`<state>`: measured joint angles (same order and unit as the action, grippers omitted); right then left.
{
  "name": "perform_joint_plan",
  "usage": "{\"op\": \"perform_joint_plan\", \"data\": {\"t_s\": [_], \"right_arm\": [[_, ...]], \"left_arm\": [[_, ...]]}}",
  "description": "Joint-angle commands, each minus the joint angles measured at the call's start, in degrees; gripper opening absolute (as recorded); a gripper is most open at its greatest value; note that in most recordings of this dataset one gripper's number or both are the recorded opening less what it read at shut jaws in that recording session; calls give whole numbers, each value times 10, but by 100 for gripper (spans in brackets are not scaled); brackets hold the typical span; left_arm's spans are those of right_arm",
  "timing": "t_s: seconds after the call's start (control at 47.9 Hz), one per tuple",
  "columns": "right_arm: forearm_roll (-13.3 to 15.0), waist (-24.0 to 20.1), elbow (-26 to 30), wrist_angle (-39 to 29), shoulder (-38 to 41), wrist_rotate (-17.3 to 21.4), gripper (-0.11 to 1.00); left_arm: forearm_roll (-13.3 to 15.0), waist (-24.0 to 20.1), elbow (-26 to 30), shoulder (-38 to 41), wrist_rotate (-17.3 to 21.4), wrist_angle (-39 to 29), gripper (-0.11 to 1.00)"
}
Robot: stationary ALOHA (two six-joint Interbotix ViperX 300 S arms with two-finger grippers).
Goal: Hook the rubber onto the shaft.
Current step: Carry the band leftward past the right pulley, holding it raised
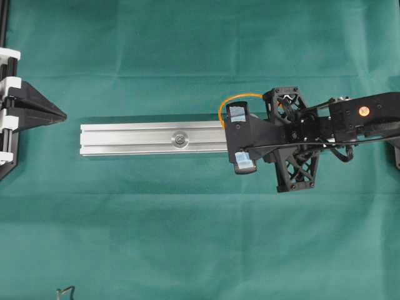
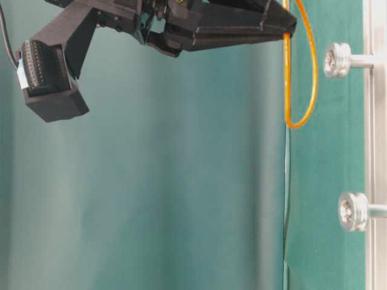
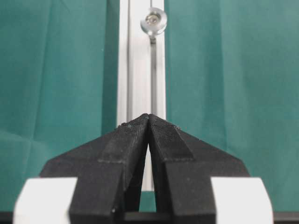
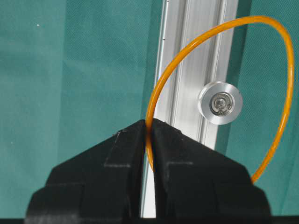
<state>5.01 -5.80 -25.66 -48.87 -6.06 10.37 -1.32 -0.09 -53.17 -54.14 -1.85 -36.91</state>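
Pinching the rubber (image 4: 161, 88) between its closed fingertips, the right gripper (image 4: 149, 128) is hanging over the right end of the aluminium rail (image 1: 131, 137). The band is showing as a thin orange loop, open and unstretched, bowing away from the jaws. In the right wrist view the loop is framing the nearer shaft (image 4: 220, 102), a short silver pin with a grooved round head standing up from the rail; whether the cord is touching the pin cannot be told there. In the table-level view the rubber (image 2: 300, 66) is hanging from the fingertip beside that shaft (image 2: 337, 60), apart from its head and not lying in its groove. A 2nd shaft (image 2: 354, 211) is standing further along the same rail, well apart from the loop.

The left gripper (image 3: 149, 116) is sitting at the left edge of the overhead view with its jaws clenched on nothing, tips meeting, pointing along the rail from just beyond its left end. Green cloth (image 1: 187, 237) is covering the table under everything.
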Motion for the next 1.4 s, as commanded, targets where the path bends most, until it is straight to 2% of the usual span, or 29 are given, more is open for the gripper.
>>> {"op": "perform_joint_plan", "data": {"t_s": [0.0, 1.107, 1.378], "right_arm": [[0, 1, 6, 4, -6, 0, 7], [-3, -7, 6, 10, -7, 2, 7], [-15, -16, 6, 12, -6, 2, 7]], "left_arm": [[-2, 2, 18, 4, 0, 5, 2], [-2, 1, 18, 4, 0, 4, 2], [-2, 1, 18, 4, 0, 4, 2]]}}
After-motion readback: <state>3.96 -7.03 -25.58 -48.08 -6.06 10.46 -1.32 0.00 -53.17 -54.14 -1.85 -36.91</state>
